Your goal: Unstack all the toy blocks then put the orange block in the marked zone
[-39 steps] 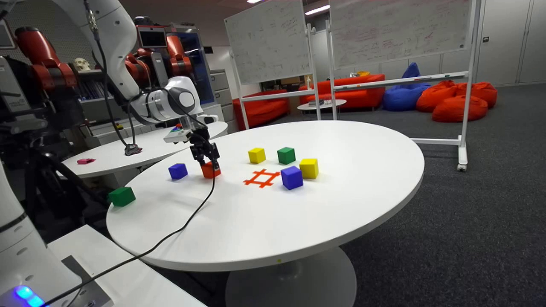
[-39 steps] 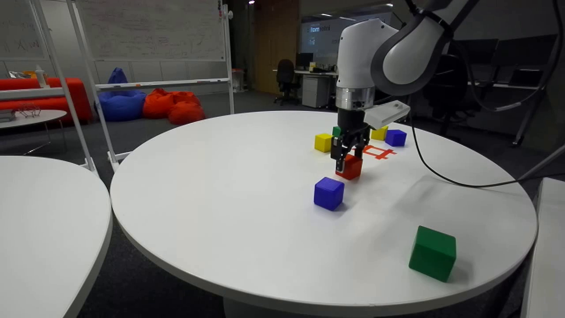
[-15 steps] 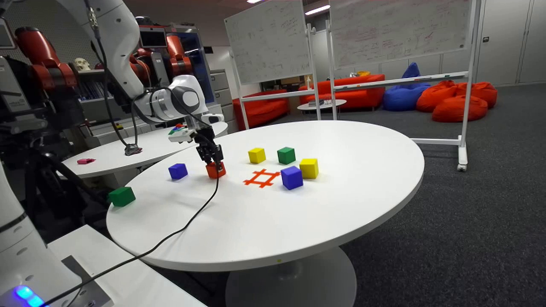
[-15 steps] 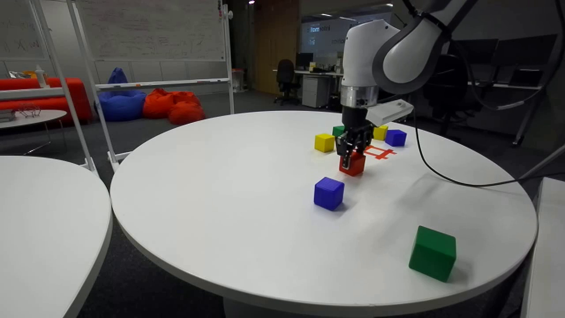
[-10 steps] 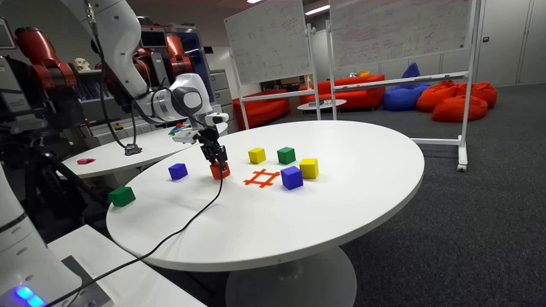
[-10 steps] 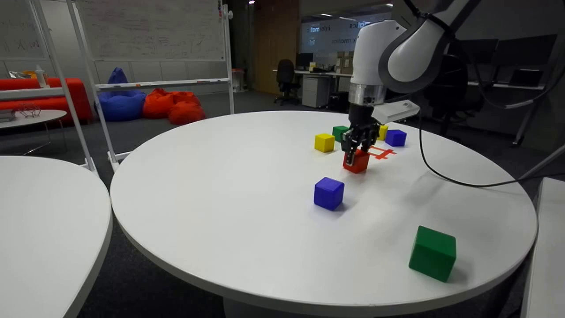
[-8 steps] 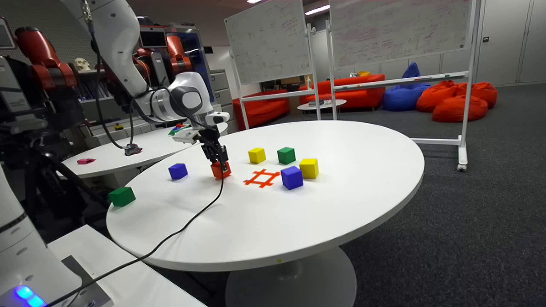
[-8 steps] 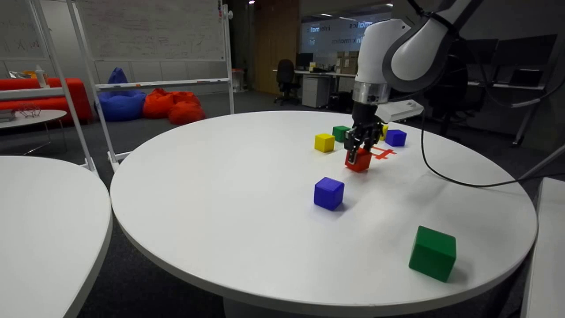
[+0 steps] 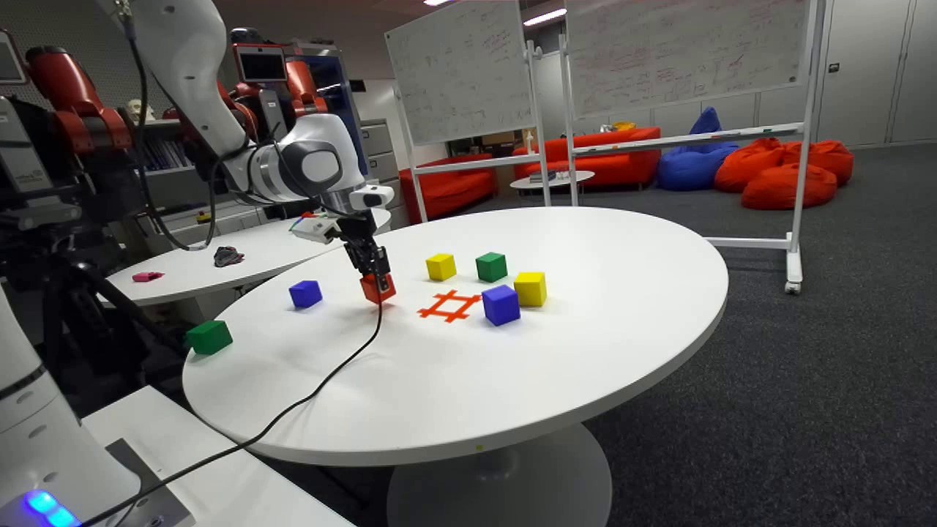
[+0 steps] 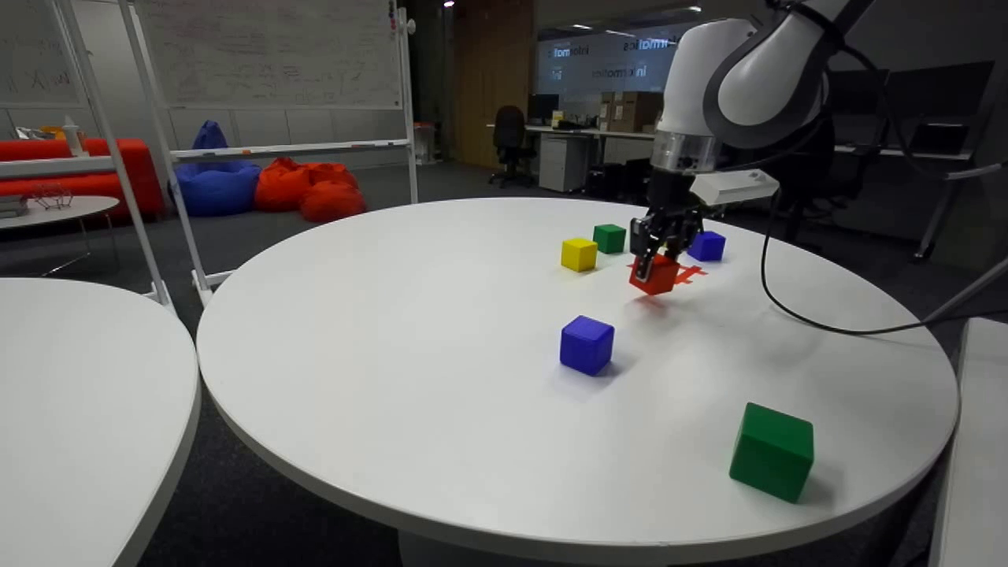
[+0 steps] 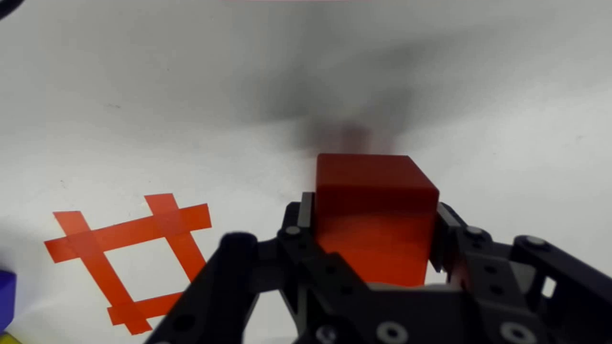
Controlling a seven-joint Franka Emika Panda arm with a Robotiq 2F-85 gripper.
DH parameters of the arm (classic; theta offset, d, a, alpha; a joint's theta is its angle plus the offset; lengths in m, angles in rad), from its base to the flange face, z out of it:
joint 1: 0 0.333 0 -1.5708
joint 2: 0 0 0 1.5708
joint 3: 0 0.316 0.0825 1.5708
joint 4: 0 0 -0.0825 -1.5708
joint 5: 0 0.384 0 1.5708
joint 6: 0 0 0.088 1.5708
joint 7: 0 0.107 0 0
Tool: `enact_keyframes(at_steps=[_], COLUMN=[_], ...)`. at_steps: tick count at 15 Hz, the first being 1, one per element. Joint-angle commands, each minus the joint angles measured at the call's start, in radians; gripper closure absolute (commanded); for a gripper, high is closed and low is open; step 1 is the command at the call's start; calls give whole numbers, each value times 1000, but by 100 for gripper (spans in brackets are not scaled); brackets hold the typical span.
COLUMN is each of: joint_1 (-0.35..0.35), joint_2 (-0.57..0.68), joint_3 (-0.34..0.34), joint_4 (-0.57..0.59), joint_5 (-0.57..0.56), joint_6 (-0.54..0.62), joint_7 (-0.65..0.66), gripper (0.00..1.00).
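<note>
Pinching the orange block [image 11: 377, 227] in our gripper [image 11: 375, 219], all unstacked, we've the marked zone [image 11: 128, 234] to fill, wrist-view nine o'clock

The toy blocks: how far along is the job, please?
Looks done: the green blocks, blue blocks and yellow blocks rest unstacked on the table. In hand: the fingers grip the orange block, seemingly off the table. Left: setting it in the marked zone, which it hangs beside.

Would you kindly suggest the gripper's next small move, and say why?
I'd probably carry the orange block across to above the marked zone, because the gripper holds it just off the table but beside that zone, not over it.
</note>
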Motion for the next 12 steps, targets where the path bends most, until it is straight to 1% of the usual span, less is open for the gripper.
enact_keyframes(at_steps=[1, 6, 9, 11, 12], joint_1=[-18, -1, 5, 31, 43], joint_2=[-56, -53, -40, -17, -6], joint_3=[7, -3, 2, 1, 12], joint_4=[-57, -47, -32, -3, 9], joint_5=[32, 4, 0, -30, -47], joint_6=[27, 15, 6, -14, -16], joint_7=[-45, -23, -28, -14, -35], gripper=[69, 69, 69, 69, 69])
